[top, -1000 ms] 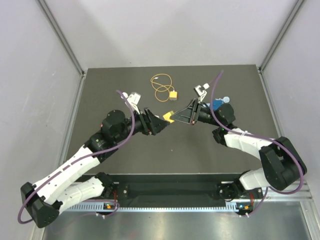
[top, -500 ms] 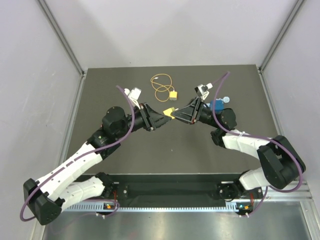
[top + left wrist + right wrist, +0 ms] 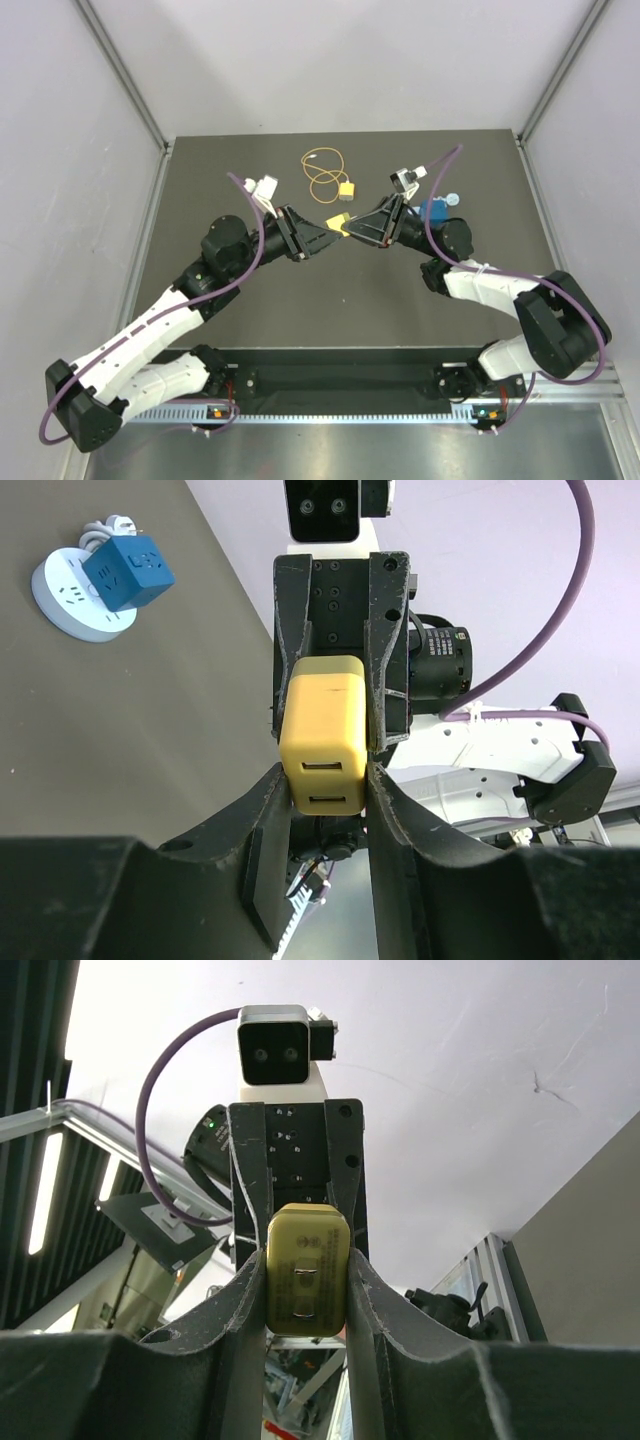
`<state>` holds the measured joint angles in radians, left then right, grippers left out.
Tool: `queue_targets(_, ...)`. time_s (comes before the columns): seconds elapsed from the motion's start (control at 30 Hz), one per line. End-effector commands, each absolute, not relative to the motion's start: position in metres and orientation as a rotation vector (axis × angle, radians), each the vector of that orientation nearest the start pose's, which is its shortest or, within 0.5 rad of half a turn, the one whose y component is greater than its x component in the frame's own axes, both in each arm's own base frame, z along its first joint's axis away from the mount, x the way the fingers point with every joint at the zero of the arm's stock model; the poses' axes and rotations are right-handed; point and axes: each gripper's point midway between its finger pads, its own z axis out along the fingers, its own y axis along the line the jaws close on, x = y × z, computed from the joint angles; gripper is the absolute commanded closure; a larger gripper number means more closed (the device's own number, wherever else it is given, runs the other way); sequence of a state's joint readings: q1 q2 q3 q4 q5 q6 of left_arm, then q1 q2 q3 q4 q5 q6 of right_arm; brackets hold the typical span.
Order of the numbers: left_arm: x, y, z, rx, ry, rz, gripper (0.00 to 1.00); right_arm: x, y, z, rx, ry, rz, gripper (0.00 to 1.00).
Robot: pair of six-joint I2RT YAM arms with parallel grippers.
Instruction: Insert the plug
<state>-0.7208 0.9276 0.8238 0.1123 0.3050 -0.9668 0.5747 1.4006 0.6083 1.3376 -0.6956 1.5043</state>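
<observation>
Starting on the left, the left gripper (image 3: 326,234) is pinched narrow on one end of a yellow charger block (image 3: 338,223). Its fingers (image 3: 262,825) press both sides of the end with the two USB slots. That block is up off the dark table (image 3: 220,160), caught between the two arms. Beyond it, flat on the tabletop and apart from both hands, lies the coiled yellow-orange wire (image 3: 322,170). At the wire's right end is the plug (image 3: 347,190), with nothing touching it. Coming across, the right gripper (image 3: 352,229) is clamped on the other end of that same block, nose to nose with the left one. Further right, tucked just beside the right arm, a blue cube socket (image 3: 437,211) sits on a round white base (image 3: 60,600).
</observation>
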Motion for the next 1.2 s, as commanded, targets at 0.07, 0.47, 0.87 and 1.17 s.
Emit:
queue_targets(0.07, 0.207, -0.286, 0.373, 0.027, 1.684, -1.512, 1.00, 0.169, 0.300, 0.364, -0.439, 1.184, 2.134, 1.00)
queue_targets(0.47, 0.235, -0.217, 0.337, 0.018, 2.032, -0.820, 1.00, 0.220, 0.243, 0.358, -0.293, 1.319, 1.800, 0.19)
queue_targets(0.87, 0.310, -0.077, 0.229, -0.236, 2.461, 0.242, 1.00, 0.246, 0.211, 0.303, -0.240, 1.746, 1.182, 0.00)
queue_targets(1.17, 0.360, -0.039, 0.172, -0.352, 2.592, 0.447, 1.00, 0.239, 0.213, 0.274, -0.250, 1.819, 1.207, 0.00)
